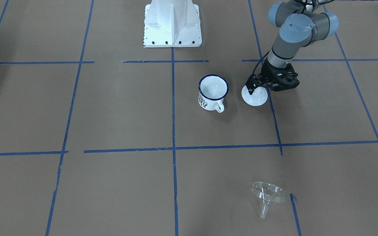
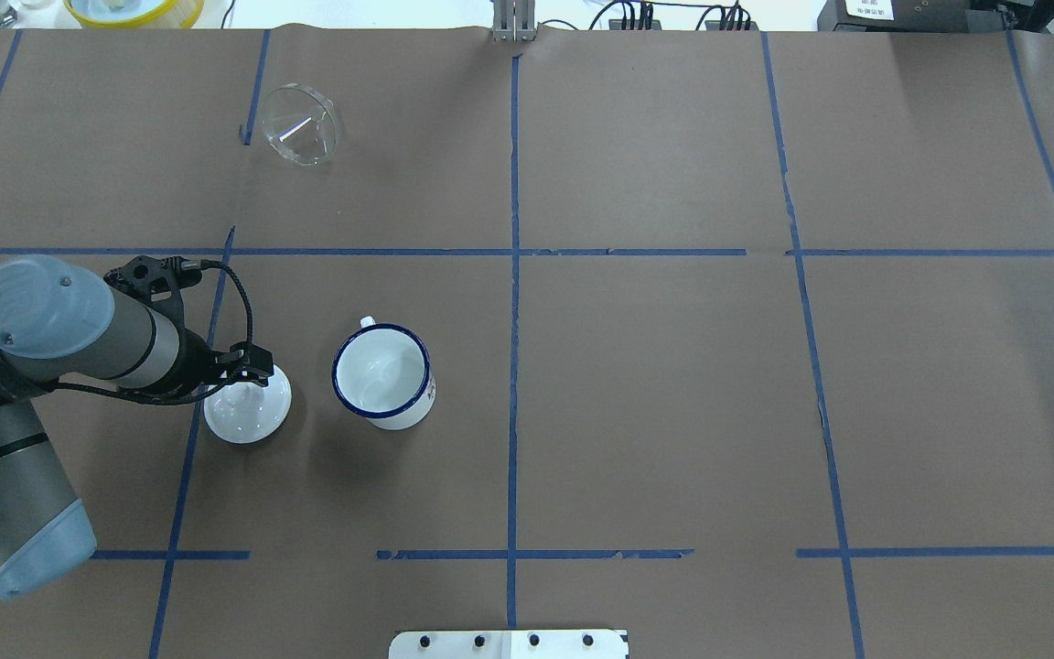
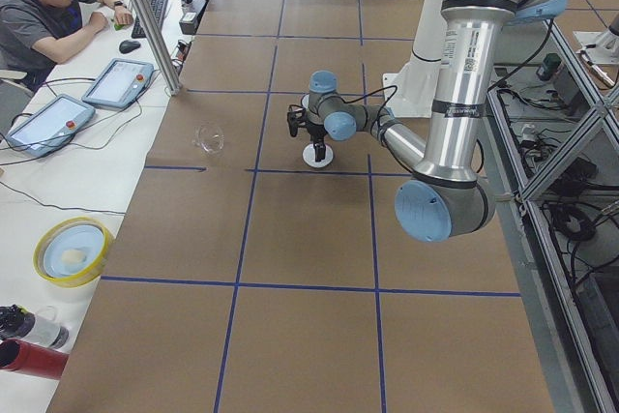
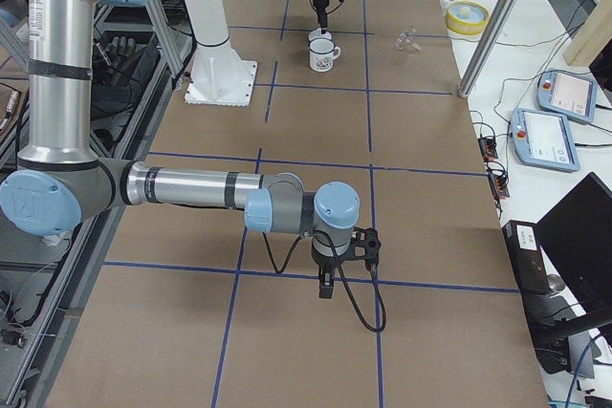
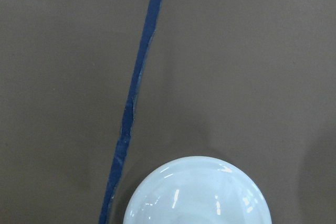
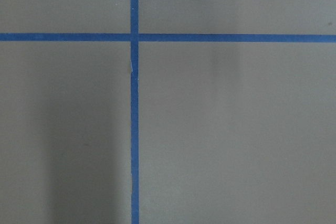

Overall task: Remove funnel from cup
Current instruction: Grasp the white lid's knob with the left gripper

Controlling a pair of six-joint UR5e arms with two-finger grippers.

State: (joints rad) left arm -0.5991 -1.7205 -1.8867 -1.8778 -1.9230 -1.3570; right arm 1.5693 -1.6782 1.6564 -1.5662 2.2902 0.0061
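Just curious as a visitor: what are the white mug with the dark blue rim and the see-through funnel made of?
The white mug with the dark blue rim looks like glossy enamelled metal: thin wall, painted rim. The see-through funnel seems clear plastic, possibly glass: the brown table shows through.

The cup (image 1: 212,93), a small white enamel mug with a dark blue rim and a dark printed pattern on its side, stood upright and empty on the worktop (image 1: 110,114), its loop handle turned away from the robot. The funnel (image 1: 267,193), clear plastic, lay tipped on its side well apart from the cup, spout pointing away from the robot.
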